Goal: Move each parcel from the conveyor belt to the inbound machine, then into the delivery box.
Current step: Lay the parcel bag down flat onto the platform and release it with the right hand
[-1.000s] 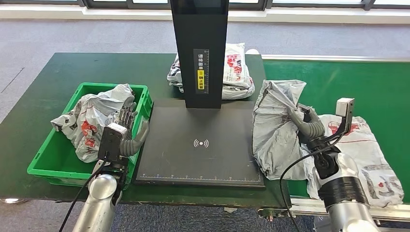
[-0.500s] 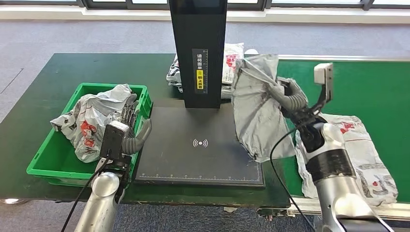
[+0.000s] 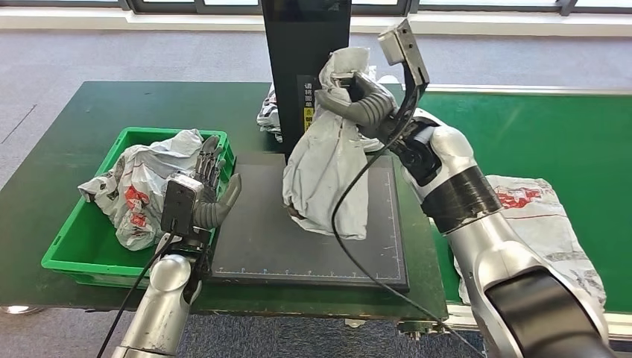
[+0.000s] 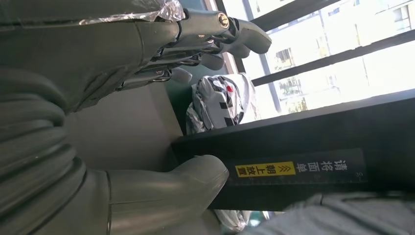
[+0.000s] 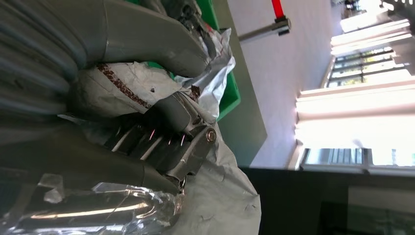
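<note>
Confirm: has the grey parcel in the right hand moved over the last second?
Yes. The grey parcel, gripped by the right hand, has swung left off the conveyor belt and now hangs over the inbound machine's black scan plate.

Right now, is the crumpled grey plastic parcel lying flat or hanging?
Hanging: the right hand grips the crumpled grey plastic parcel by its top, lower end above the black scanner plate.

The parcel held at the picture's centre is plain grey, while the parcel in the bin and the one at lower right are grey-white with red and black print. The bin is bright green, the table and belt dark green. The scanner post is black with a yellow label.
</note>
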`<state>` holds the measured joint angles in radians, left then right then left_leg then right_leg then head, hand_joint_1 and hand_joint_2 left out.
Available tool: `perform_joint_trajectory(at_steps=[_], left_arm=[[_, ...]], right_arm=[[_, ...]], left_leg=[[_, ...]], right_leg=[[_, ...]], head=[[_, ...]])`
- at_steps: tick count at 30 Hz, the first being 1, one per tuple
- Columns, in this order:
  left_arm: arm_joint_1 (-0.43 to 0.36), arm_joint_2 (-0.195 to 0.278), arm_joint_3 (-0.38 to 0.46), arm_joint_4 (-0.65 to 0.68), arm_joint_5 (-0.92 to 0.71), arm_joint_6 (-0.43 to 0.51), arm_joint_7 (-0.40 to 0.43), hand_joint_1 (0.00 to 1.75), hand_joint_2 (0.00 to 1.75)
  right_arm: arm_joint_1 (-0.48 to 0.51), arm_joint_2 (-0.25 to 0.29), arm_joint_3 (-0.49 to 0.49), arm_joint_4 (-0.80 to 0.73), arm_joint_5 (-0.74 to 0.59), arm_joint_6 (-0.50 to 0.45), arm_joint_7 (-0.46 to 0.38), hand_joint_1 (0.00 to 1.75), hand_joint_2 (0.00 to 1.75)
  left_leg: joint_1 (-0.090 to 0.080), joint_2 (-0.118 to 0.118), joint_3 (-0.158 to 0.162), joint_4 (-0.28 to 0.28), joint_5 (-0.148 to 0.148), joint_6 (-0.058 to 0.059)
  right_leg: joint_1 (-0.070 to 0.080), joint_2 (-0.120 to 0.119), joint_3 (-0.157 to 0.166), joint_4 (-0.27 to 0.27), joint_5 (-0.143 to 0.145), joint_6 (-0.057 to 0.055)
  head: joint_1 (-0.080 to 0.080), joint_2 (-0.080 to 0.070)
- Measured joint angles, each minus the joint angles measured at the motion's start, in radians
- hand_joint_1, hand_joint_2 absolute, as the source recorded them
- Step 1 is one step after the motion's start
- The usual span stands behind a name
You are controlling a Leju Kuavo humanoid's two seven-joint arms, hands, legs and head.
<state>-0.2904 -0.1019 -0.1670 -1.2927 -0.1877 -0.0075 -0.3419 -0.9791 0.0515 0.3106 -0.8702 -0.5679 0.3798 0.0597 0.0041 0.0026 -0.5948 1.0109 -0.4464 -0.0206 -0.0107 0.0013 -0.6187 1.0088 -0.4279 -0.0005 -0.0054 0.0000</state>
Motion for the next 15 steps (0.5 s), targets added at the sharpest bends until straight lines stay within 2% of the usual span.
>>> perform_joint_trajectory(at_steps=[7, 15], left_arm=[[-0.009, 0.002, -0.01, 0.022, 0.01, 0.006, -0.003, 0.0, 1.75], [-0.01, 0.005, -0.01, 0.028, 0.011, 0.007, -0.003, 0.0, 1.75]], right_arm=[[-0.042, 0.037, 0.088, 0.038, -0.014, -0.005, 0.005, 1.75, 1.75], [-0.055, 0.042, 0.114, 0.058, -0.017, -0.009, -0.002, 1.75, 1.75]], left_leg=[[0.0, -0.001, 0.0, 0.0, 0.0, 0.0], [0.0, -0.001, 0.0, 0.0, 0.0, 0.0]], right_leg=[[0.0, -0.001, 0.0, 0.0, 0.0, 0.0], [0.0, -0.001, 0.0, 0.0, 0.0, 0.0]], head=[[0.0, 0.0], [0.0, 0.0]])
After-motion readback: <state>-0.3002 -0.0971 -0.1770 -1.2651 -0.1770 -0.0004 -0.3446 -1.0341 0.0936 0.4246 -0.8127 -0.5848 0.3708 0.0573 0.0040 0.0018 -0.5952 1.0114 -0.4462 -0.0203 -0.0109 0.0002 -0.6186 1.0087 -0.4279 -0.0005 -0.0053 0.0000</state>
